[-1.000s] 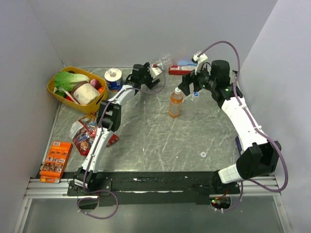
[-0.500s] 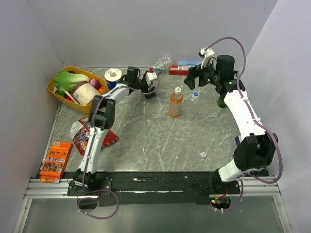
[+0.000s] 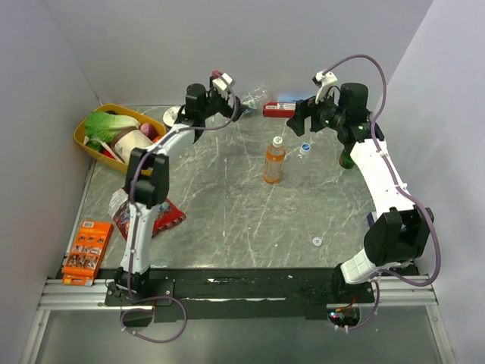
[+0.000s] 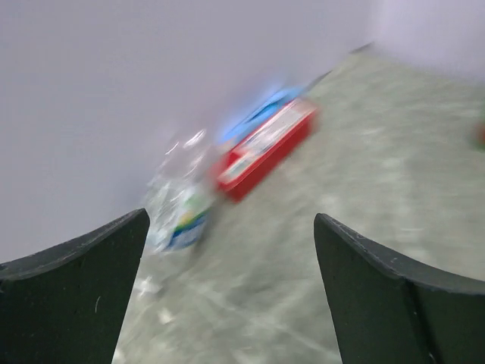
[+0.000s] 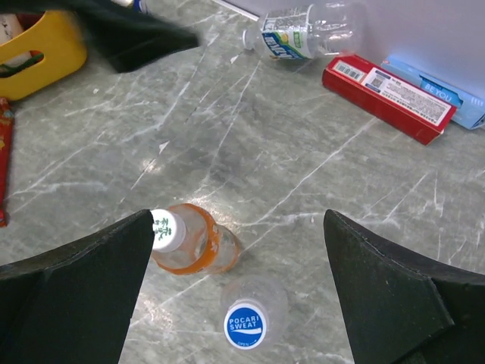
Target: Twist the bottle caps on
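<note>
Seen from above, on the far half of the grey marbled worktop: upright clear plastic bottle of orange drink, small white round screw cap on its neck. Just to its right, short clear water bottle under a round blue screw cap. Against the far wall, a third clear plastic bottle lying on its side, just left of a flat red box. Alone toward the near edge, right of centre, a loose flat white cap. Left gripper near the lying bottle, spread wide, nothing held. Right gripper just beyond the two standing bottles, likewise released and empty.

Through the left wrist, blurred: lying bottle ahead, slightly left of the gap between the splayed fingers, red box beyond it.

Through the right wrist: both capped tops below the splayed fingers, white cap by the left one, blue cap nearer the middle. Lying bottle at the far wall, long axis left to right, neck to the left, seemingly capless, though hard to tell.

Probably next: lying bottle and loose cap. Left arm nearer that bottle, neck pointing its way. Cap well apart from it, nearer the right arm's base. Tightness of the two seated caps not readable.
</note>
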Controlling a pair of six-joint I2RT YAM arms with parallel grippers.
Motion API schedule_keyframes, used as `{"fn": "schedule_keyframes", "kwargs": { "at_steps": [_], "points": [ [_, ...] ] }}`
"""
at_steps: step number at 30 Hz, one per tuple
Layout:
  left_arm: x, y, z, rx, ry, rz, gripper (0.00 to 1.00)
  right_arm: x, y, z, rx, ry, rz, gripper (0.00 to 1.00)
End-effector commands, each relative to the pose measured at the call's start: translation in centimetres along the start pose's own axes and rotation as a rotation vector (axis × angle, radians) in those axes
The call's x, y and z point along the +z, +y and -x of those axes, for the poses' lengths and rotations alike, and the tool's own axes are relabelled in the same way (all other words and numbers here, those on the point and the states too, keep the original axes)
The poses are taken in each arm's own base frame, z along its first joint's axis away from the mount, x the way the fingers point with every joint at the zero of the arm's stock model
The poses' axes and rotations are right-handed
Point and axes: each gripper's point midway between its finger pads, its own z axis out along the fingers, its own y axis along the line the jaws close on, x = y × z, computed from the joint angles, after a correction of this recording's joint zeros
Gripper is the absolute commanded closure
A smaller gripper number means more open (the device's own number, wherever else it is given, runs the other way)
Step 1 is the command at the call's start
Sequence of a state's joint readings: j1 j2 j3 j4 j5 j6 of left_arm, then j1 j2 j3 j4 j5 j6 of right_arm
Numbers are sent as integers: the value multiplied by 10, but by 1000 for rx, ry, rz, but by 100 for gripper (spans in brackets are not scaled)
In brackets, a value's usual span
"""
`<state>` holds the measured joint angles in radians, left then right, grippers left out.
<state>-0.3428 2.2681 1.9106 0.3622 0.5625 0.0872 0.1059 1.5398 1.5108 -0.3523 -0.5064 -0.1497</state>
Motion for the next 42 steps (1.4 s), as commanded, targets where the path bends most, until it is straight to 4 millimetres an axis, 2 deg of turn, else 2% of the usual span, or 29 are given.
{"fn": "schedule_keyframes", "kwargs": {
  "at_steps": [1, 5, 6, 7, 8, 9, 10, 11, 17, 21, 26, 29, 30, 33, 35, 37, 40, 42],
  "points": [
    [19, 63, -92, -62, 102, 193, 4, -10, 1, 16, -21, -56, -9, 1],
    [34, 91, -98, -2, 52, 255, 4, -17, 2, 12, -30, -57, -25, 1],
    [39, 96, -84, 24, 14, 253, 4, -20, 1, 13, -29, -60, -28, 1],
    [41, 96, -102, 23, 28, 250, 4, -20, 1, 12, -28, -58, -28, 1],
    [42, 100, -106, 27, 25, 255, 4, -21, 0, 12, -29, -58, -29, 1],
    [44, 102, -99, 42, 5, 252, 4, -20, -1, 10, -25, -52, -30, 1],
    [45, 98, -116, 29, 23, 216, 4, -20, -1, 11, -23, -54, -30, 1],
    [44, 99, -120, 17, 22, 203, 4, -20, -2, 10, -21, -53, -30, 1],
    [43, 103, -116, -45, -25, 176, 4, -13, -10, 6, -9, -36, -35, 1],
    [42, 99, -110, -160, -70, 139, 4, -5, -17, 4, 3, -22, -40, 1],
    [46, 96, -103, -291, -136, 166, 4, -4, -25, 15, -30, -39, -59, 1],
    [46, 98, -108, -466, -165, 209, 4, -5, -25, 18, -35, -40, -66, 1],
    [46, 97, -116, -572, -167, 238, 4, -5, -26, 17, -33, -35, -65, 1],
    [56, 82, -117, -607, -193, 212, 4, -7, -25, 22, -45, -34, -59, 1],
    [62, 80, -114, -617, -222, 250, 4, -9, -25, 28, -52, -42, -60, 1],
    [63, 87, -119, -660, -245, 332, 4, -10, -24, 33, -63, -50, -60, 1],
    [72, 75, -119, -692, -269, 300, 4, -12, -25, 34, -85, -48, -61, 1],
    [80, 49, -115, -714, -262, 221, 4, -11, -27, 30, -88, -35, -71, 1]
  ]
}}
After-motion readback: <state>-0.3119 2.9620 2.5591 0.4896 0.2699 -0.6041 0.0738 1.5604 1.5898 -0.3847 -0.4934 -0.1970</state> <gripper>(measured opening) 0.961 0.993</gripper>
